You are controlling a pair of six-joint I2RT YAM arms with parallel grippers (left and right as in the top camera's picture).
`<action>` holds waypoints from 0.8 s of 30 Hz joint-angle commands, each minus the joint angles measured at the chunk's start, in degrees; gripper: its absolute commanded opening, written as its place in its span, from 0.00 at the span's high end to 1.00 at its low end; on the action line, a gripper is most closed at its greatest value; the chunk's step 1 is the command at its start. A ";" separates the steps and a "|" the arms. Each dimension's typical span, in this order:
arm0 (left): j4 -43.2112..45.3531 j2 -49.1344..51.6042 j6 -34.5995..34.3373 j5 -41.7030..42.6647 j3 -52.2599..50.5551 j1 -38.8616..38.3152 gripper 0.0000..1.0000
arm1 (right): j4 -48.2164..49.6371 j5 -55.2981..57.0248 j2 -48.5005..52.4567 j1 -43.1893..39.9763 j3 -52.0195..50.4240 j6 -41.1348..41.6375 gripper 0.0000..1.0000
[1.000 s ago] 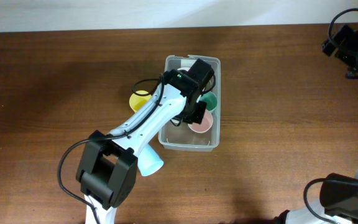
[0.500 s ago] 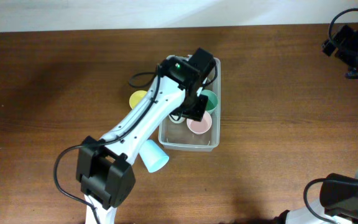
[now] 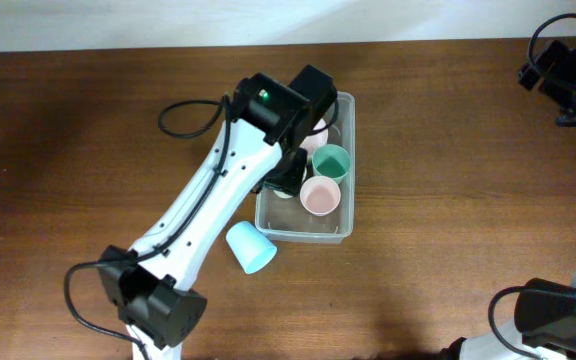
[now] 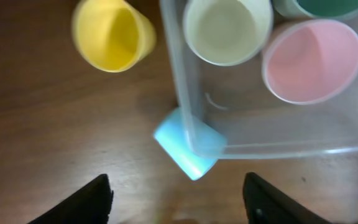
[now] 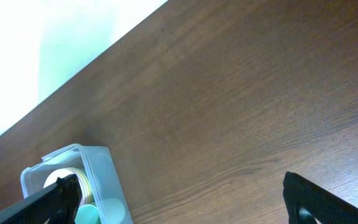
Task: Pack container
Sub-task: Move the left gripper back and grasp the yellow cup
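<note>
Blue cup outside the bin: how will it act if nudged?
Likely rolls: the blue cup lies on its side on the table. It tapers, so it would probably curve, not run straight. Small plastic, so probably light.

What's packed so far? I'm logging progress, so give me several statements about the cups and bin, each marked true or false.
1. The pink cup stands inside the bin. True.
2. The blue cup is inside the bin. False: it lies on its side on the table, outside the bin.
3. The yellow cup sits outside the bin. True.
4. The left tool holds a cup. False: it is open and empty.
</note>
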 commanded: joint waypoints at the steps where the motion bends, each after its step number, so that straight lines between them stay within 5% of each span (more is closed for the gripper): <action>1: 1.44 -1.40 -2.19 -3.96 0.66 4.94 0.29 | 0.02 -0.07 0.24 -0.07 0.04 0.48 0.01; 12: 14.60 4.20 -0.76 9.84 -6.34 22.64 0.38 | 0.02 -0.07 0.24 -0.07 0.04 0.46 0.01; 18: 17.77 9.66 2.16 12.28 -8.41 23.69 0.39 | 0.02 -0.07 0.24 -0.07 0.04 0.48 0.01; 24: 18.08 15.76 2.14 12.63 -8.41 24.02 0.50 | 0.02 -0.07 0.24 -0.07 0.04 0.48 0.01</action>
